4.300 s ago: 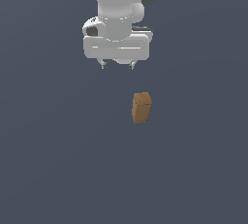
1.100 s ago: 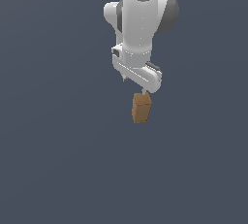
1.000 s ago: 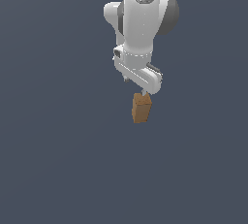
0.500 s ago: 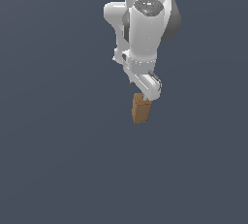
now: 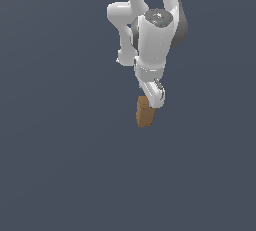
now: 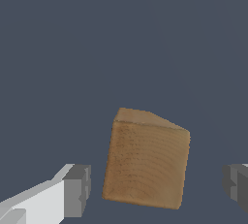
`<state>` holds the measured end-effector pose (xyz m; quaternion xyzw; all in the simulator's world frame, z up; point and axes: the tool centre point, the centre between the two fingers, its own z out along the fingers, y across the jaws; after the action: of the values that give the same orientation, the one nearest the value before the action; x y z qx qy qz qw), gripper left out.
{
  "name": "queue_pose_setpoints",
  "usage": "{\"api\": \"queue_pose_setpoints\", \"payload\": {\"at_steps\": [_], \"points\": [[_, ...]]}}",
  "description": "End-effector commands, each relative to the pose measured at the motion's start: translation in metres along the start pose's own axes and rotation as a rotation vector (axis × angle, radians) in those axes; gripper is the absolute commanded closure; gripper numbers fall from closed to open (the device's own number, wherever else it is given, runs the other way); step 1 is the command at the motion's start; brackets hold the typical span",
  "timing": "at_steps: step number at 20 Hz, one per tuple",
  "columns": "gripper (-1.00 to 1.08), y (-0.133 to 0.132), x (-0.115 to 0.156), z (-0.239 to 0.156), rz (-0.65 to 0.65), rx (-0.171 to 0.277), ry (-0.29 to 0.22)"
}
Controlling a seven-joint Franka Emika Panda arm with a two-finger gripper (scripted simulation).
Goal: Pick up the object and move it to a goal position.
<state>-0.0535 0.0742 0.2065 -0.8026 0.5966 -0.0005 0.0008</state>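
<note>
A: All around we see only a flat dark grey-blue surface (image 5: 55,165), with no marks and no other things on it. We cannot find any goal marker in these views.

B: Yes. The object (image 5: 144,113), a small tan block that is taller than wide, stands on this surface directly under the white arm (image 5: 155,35). In the exterior view its top is partly hidden behind the gripper (image 6: 155,186).

A: And in the wrist view we see the block between the two fingers, with a gap on each side. One grey pad (image 6: 77,190) is beside one face, the other pad (image 6: 236,183) is further off at the opposite side. So the gripper is spread wide and holds nothing yet.

B: We agree. The block is not centred: it sits nearer to one pad, and it looks a little turned against the fingers.

A: How will it handle, do we think?

B: It has a wood-like grain, so we judge it stiff and rather light, not fragile. The faces are flat, so the pads should grip well. We would take hold on the two opposite side faces, around the middle of the height, so that it does not tip when the pads close.
</note>
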Motion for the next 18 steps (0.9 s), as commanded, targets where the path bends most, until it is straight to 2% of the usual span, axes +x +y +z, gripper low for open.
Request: {"api": "queue_pose_setpoints", "payload": {"at_steps": [1, 9, 18], "points": [[-0.92, 0.0, -0.003, 0.004, 0.043, 0.0, 0.0], [-0.92, -0.001, -0.009, 0.012, 0.124, -0.002, 0.0], [-0.92, 0.0, -0.01, 0.016, 0.134, -0.002, 0.0]]}}
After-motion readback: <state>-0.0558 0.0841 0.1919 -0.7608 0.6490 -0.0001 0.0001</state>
